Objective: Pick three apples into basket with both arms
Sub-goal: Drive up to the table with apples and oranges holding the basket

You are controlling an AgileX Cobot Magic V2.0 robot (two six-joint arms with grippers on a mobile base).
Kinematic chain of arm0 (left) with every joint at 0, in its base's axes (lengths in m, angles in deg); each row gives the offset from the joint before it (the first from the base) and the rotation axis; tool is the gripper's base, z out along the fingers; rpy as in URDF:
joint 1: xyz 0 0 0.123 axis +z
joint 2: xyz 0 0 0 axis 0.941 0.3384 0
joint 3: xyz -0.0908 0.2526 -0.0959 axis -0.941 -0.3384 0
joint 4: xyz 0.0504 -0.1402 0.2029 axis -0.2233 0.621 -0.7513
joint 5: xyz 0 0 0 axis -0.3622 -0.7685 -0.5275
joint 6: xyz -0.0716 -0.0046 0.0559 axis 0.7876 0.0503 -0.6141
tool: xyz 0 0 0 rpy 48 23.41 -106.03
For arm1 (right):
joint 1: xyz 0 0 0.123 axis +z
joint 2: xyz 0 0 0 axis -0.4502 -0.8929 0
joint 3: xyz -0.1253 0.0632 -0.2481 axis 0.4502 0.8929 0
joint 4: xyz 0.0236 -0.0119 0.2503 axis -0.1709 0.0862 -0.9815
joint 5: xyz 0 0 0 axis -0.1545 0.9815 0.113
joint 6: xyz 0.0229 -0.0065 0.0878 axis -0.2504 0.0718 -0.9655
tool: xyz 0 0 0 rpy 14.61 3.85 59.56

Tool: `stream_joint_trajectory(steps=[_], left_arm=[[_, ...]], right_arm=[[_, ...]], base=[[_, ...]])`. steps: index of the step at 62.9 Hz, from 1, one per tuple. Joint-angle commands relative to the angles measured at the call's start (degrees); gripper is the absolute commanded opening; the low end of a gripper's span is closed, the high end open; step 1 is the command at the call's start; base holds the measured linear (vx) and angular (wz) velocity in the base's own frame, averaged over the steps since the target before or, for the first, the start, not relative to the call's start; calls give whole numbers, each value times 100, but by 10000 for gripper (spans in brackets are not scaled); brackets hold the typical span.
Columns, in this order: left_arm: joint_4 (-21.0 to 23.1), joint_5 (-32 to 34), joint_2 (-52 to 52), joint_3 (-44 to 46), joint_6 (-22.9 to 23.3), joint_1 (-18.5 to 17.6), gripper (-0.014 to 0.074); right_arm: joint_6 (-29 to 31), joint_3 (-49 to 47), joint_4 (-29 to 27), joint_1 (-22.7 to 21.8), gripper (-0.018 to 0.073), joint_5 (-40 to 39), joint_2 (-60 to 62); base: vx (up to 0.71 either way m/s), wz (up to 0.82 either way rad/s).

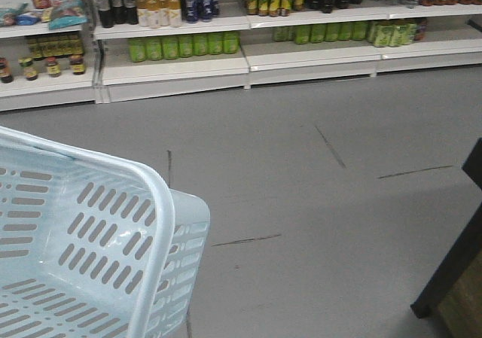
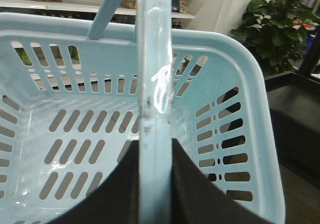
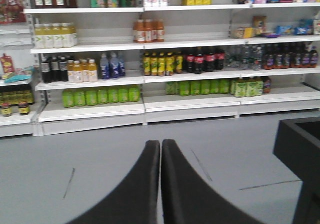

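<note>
Clamping glossy handle (image 2: 152, 59) of slotted pale-blue basket (image 2: 240, 49): left gripper (image 2: 155, 145), black fingers; right gripper (image 3: 160, 144) at 6 o'clock, curved fingers pressed together.

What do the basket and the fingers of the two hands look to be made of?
The basket: pale blue moulded plastic with a glossy finish, judging by the slotted walls and the bright highlights on its handle. Fingers of the left hand and right hand: matte black with no glare, probably plastic or rubber; the views do not show which.
</note>
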Motion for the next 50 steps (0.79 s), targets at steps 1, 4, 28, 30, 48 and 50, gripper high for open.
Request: stream_joint_trajectory(steps=[1, 4, 28, 30, 48, 50], left_arm=[[106, 655, 115, 176, 28, -3, -8], [106, 655, 115, 176, 28, -3, -8], [106, 655, 115, 176, 28, -3, -8], [106, 655, 115, 176, 28, -3, -8], [106, 655, 115, 176, 28, -3, -8], [106, 655, 115, 176, 28, -3, -8]], right_arm=[[15, 79, 71, -42, -4, -429, 79], [15, 79, 71, -42, -4, -429, 79], [15, 79, 71, -42, -4, -434, 79], [15, 79, 71, -42, -4, -434, 79], [15, 79, 71, -42, -4, -434, 79], [15, 79, 71, -42, -4, -434, 79]], base=[[15, -57], [15, -57], [13, -56], [12, -52], [9, -52], [7, -53]])
